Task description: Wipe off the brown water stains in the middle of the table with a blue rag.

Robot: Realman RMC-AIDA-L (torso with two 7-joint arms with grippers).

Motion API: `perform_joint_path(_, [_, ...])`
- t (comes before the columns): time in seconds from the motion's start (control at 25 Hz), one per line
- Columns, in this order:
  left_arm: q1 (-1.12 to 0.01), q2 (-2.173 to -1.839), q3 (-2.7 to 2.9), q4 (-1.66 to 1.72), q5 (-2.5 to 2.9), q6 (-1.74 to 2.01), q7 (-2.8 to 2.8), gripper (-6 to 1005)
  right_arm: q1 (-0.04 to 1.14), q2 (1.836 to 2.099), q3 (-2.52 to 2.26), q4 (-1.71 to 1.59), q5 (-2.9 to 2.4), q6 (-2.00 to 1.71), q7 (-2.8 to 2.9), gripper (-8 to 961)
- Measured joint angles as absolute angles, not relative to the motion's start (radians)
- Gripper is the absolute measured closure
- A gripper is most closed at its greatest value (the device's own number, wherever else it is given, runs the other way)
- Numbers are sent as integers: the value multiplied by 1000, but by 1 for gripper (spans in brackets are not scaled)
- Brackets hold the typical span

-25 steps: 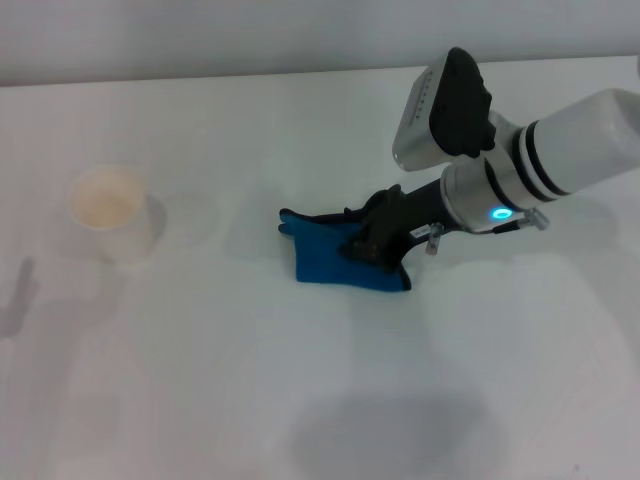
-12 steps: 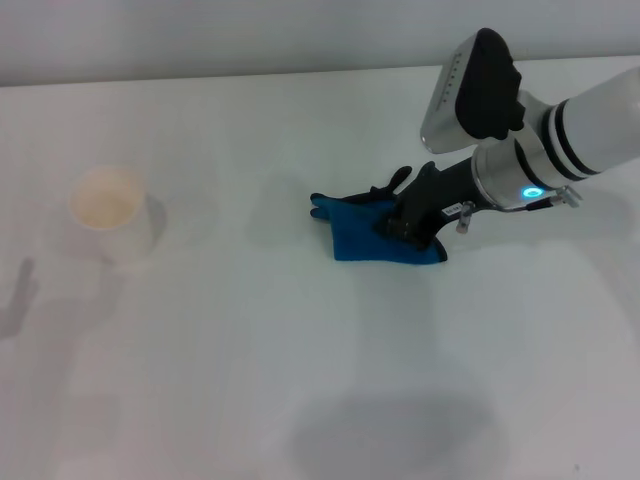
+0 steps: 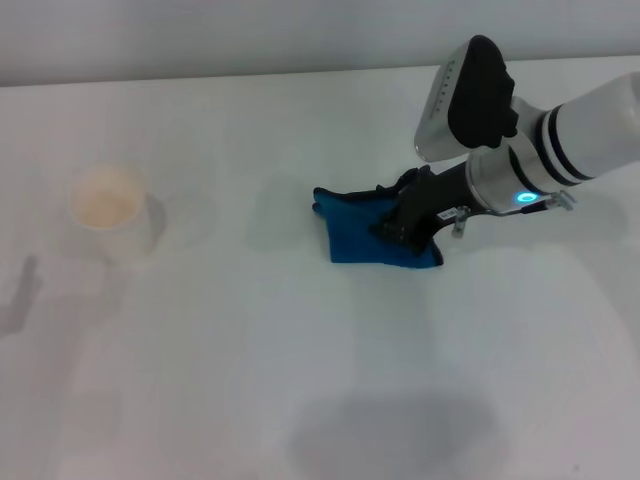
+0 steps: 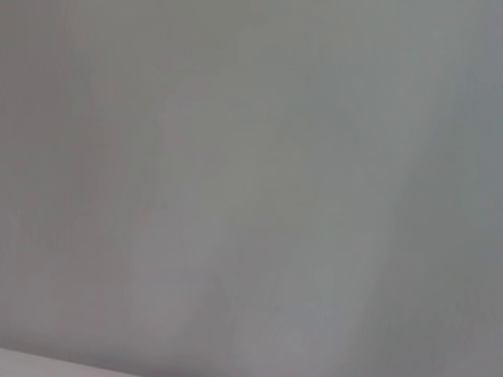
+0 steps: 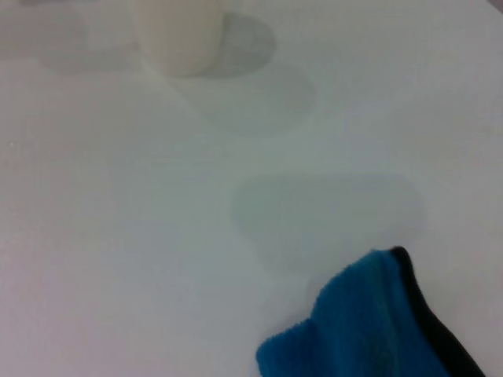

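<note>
From the head view you see the right gripper (image 3: 405,222), clamped on the blue rag (image 3: 365,238) mid-table (image 3: 250,380), pause after dragging it rightward, while your right wrist view shows no brown stains, so wiping looks nearly done.

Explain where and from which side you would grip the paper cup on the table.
Grip the paper cup across its side wall, coming in level from the robot's left. It stands upright and open-topped with bare table around it.
</note>
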State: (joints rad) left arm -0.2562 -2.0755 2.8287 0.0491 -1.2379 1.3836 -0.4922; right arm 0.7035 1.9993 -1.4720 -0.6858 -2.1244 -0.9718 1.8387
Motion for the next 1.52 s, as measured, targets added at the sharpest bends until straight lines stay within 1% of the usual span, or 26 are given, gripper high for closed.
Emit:
perform_joint_path(0.16, [-258, -2075, 2829, 52, -1238, 1384, -492, 111, 700, 2010, -1476, -701, -2127, -969, 1835, 791])
perform_joint_path(0.44, [-258, -2075, 2829, 55, -1239, 1384, -492, 111, 683, 2013, -1476, -740, -2123, -960, 1834, 750])
perform_joint_path(0.72, [-257, -2077, 2829, 58, -1252, 1384, -494, 111, 597, 2014, -1420, -807, -2001, -953, 1824, 485])
perform_joint_path(0.88, [-257, -2077, 2829, 58, -1253, 1384, -514, 111, 526, 2014, -1351, -796, -1696, -953, 1701, 360])
perform_joint_path(0.92, [-258, -2077, 2829, 58, -1253, 1384, -516, 111, 495, 2013, -1319, -763, -1523, -972, 1622, 329])
perform_joint_path(1.0, [-259, -2077, 2829, 58, -1253, 1384, -516, 112, 482, 2013, -1301, -737, -1434, -986, 1580, 266])
perform_joint_path(1.2, [-267, -2078, 2829, 58, -1265, 1383, -517, 112, 454, 2013, -1227, -551, -1072, -1090, 1340, 203])
perform_joint_path(1.28, [-273, -2079, 2829, 59, -1282, 1382, -518, 112, 445, 2017, -1217, -426, -877, -1138, 1146, 204])
perform_joint_path(1.32, [-273, -2079, 2829, 59, -1282, 1382, -518, 112, 445, 2017, -1217, -426, -877, -1138, 1146, 205])
perform_joint_path(1.52, [-287, -2077, 2829, 80, -1333, 1383, -601, 111, 419, 2028, -1227, -249, -583, -1226, 666, 207])
